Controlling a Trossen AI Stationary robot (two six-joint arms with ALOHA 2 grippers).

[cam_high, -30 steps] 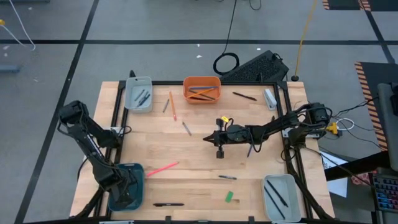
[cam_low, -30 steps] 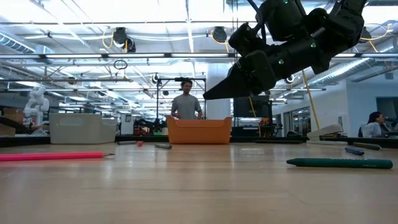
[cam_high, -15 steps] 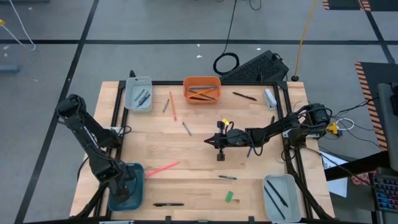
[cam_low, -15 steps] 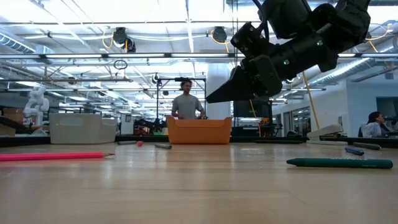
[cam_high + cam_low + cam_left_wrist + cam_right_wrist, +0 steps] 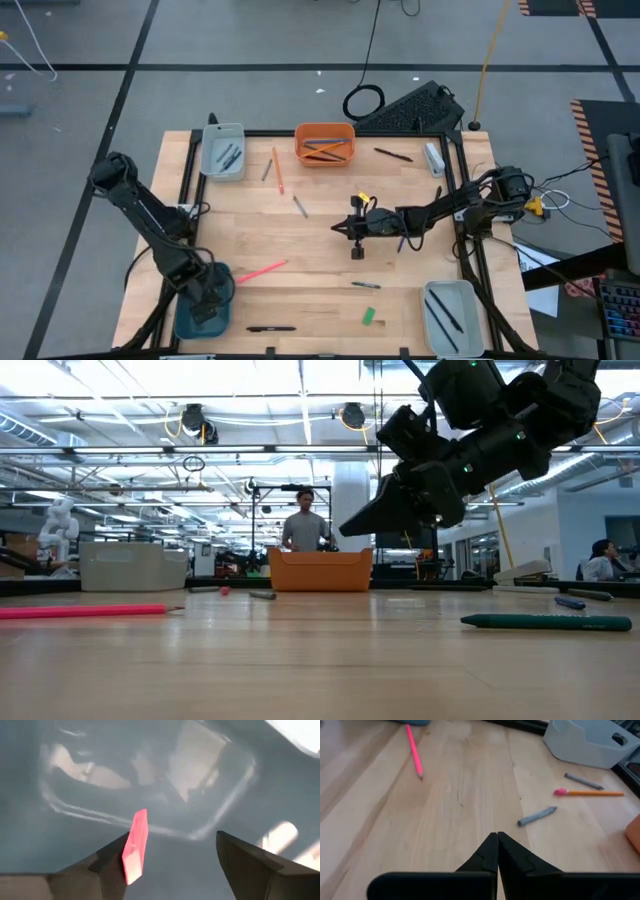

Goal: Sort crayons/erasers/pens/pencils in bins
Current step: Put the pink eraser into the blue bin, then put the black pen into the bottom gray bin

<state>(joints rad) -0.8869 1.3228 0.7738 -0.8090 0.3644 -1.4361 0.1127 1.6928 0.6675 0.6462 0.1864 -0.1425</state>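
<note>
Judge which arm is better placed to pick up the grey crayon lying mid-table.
Right. The right pincer hangs shut over mid-table, with the grey crayon just ahead of it. The left pincer is open over the teal bin, by the pink eraser.

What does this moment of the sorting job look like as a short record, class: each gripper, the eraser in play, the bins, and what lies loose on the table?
left gripper: open, above the teal bin
pink eraser: against one left finger, over the teal bin
right gripper: shut, empty, above mid-table
orange bin: holds pencils
grey bins: one at the far left, one at the near right, both holding dark sticks
loose: pink pencil, green eraser, orange pencil, grey crayon
</note>
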